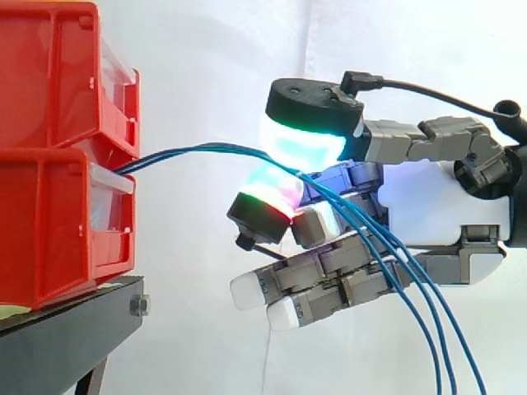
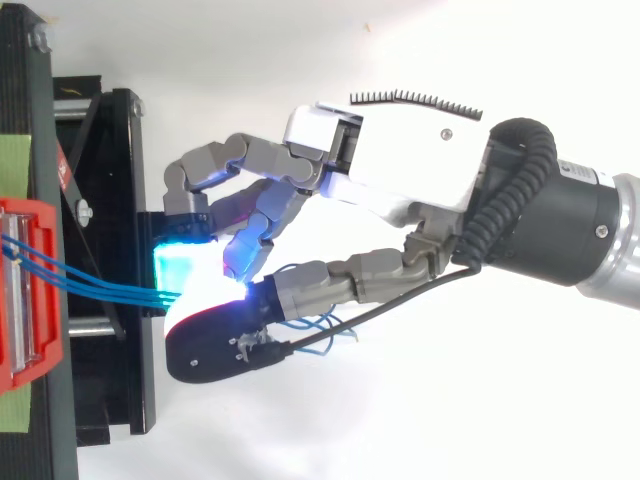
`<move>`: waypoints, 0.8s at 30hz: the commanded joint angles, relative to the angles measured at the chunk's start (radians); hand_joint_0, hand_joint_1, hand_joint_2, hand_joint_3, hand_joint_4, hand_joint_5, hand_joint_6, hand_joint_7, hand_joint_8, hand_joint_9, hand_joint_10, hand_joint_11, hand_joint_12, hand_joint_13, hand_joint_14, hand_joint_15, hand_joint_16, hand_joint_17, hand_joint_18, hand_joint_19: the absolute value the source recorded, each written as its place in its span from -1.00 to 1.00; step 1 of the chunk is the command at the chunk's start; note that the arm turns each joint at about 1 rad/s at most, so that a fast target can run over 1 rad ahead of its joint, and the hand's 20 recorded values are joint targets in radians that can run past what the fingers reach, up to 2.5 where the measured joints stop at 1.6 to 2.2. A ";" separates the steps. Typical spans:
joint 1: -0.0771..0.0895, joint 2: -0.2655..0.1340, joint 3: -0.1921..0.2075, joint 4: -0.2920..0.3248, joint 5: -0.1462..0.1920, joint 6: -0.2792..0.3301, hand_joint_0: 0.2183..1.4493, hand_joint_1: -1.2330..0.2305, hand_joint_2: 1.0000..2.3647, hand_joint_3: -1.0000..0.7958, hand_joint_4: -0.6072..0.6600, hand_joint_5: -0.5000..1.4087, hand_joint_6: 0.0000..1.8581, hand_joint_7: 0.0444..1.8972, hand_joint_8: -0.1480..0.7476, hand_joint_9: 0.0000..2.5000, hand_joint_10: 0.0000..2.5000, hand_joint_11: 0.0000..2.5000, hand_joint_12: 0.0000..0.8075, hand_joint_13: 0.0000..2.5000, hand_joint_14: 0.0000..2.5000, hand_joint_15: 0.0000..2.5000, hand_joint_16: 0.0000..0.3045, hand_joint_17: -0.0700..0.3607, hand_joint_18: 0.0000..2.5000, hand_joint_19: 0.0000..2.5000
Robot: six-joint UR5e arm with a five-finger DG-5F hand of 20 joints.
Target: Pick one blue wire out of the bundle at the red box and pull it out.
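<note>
Wires (image 1: 198, 150), blue, perhaps four, leave two stacked red bins (image 1: 49, 214); the robot hand (image 1: 428, 206) pinches them between glowing pads (image 1: 300, 148). From above, loose ends curl beside it.

Looks like a robotics lab test setup: stacked red bins (image 1: 58, 164) set on a black stand (image 1: 66, 341), plain white curtain (image 1: 206, 82) hung behind.

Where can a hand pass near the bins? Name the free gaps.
Free: the gap between the bins and the hand, above and below the wires; also above the hand. Crowded: at the pinching pads and under the palm, where wires hang.
</note>
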 commanded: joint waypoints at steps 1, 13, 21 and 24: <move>0.000 0.000 -0.001 0.000 -0.001 0.000 -0.32 -0.52 -0.96 0.01 0.13 -0.65 -0.07 0.51 -0.04 -0.16 -0.98 -0.29 -0.07 -0.51 -0.99 -0.68 -0.64 -0.09 -0.59 -0.69; 0.000 0.000 -0.001 0.003 -0.001 -0.001 -0.34 -0.45 -1.00 0.13 0.31 -0.65 -0.09 0.60 0.06 -0.15 -0.98 -0.40 0.08 -0.49 -0.99 -0.70 -0.55 0.04 -0.53 -0.71; -0.002 0.000 0.001 0.003 -0.001 0.000 -0.45 -0.42 -0.54 0.02 0.38 -0.62 -0.16 0.55 0.10 -0.19 -0.98 -0.53 0.11 -0.49 -0.99 -0.74 -0.52 0.08 -0.52 -0.71; 0.000 0.000 0.001 0.002 -0.001 0.000 -0.23 -0.50 -0.99 0.06 0.30 -0.64 -0.16 0.43 0.02 -0.24 -0.98 -0.46 -0.01 -0.54 -0.99 -0.73 -0.60 -0.04 -0.58 -0.71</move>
